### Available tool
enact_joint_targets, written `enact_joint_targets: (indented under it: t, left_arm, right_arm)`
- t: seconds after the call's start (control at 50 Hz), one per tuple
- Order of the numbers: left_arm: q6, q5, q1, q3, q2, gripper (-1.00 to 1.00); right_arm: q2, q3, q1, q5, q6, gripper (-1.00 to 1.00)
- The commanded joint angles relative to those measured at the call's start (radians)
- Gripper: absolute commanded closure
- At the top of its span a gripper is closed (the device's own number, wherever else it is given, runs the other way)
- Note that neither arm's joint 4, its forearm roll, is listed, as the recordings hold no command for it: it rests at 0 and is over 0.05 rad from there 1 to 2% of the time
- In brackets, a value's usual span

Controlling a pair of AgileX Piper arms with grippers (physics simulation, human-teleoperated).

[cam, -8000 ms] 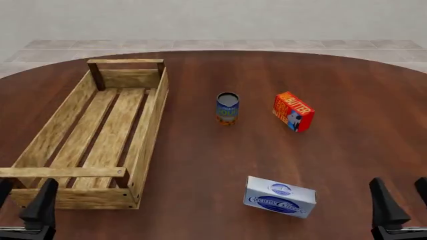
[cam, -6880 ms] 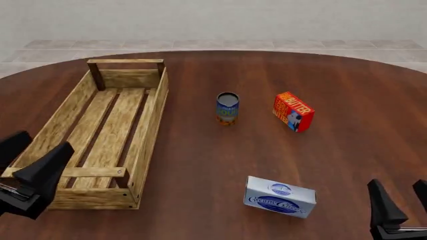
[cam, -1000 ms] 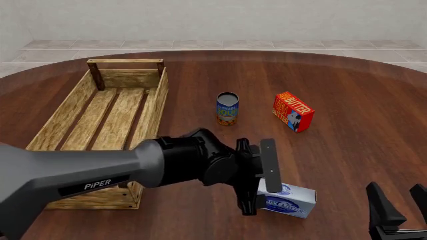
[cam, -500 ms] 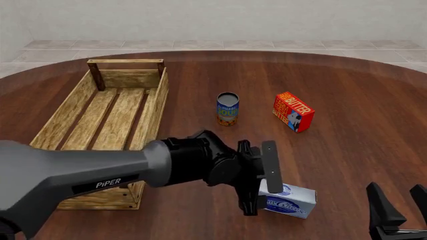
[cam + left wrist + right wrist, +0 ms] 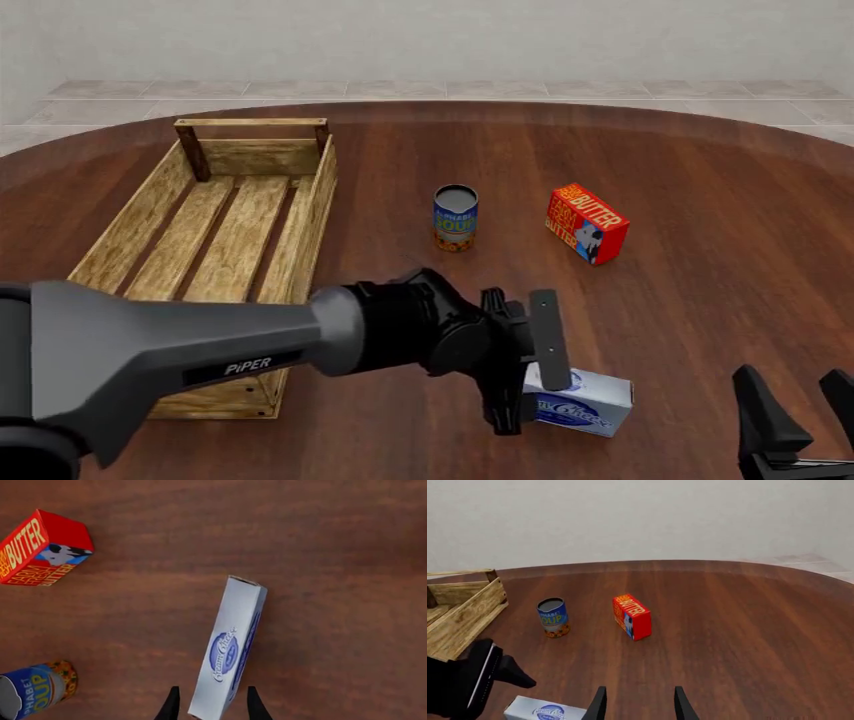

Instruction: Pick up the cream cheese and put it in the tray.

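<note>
The cream cheese (image 5: 579, 400) is a white carton with a dark blue oval label, lying on the table at the front right of centre. My left gripper (image 5: 526, 372) is open and straddles the carton's left end, one finger on each side. In the left wrist view the carton (image 5: 230, 647) runs away from the gripper (image 5: 212, 707), its near end between the fingers with a small gap on both sides. The right gripper (image 5: 801, 412) stands open and empty at the front right corner, away from the carton (image 5: 547, 711). The light-wood tray (image 5: 304, 235) lies at the left.
A blue soup can (image 5: 455, 217) stands upright mid-table, with a red and orange butter box (image 5: 586, 222) to its right; both lie beyond the carton. The grey left arm (image 5: 200, 350) crosses over the tray's near end. The table's round edge curves along the back.
The left arm has swung from the front left across the tray's near end to the cream cheese, and in the last second edged further over its end. The right arm has stayed put.
</note>
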Motion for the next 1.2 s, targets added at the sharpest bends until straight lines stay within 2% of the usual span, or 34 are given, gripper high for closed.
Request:
enact_joint_targets:
  t: [0.02,0.26,0.54,0.7,1.2]
  left_arm:
    - [-0.009,0.002,0.004,-0.011,0.019,-1.0]
    - [0.005,0.003,0.031,-0.011,0.027,-1.0]
    - [0.004,0.007,0.024,-0.018,0.038,-1.0]
    - [-0.029,0.016,-0.005,-0.015,0.052,-1.0]
    - [-0.043,0.029,0.006,-0.034,0.081,-1.0]
  right_arm:
    - [0.0,0.0,0.0,0.002,0.001,-1.0]
    - [0.0,0.0,0.0,0.002,0.001,-1.0]
    - [0.0,0.0,-0.001,0.004,0.002,-1.0]
    - [0.0,0.0,-0.001,0.007,0.004,-1.0]
    - [0.0,0.0,-0.003,0.011,0.008,-1.0]
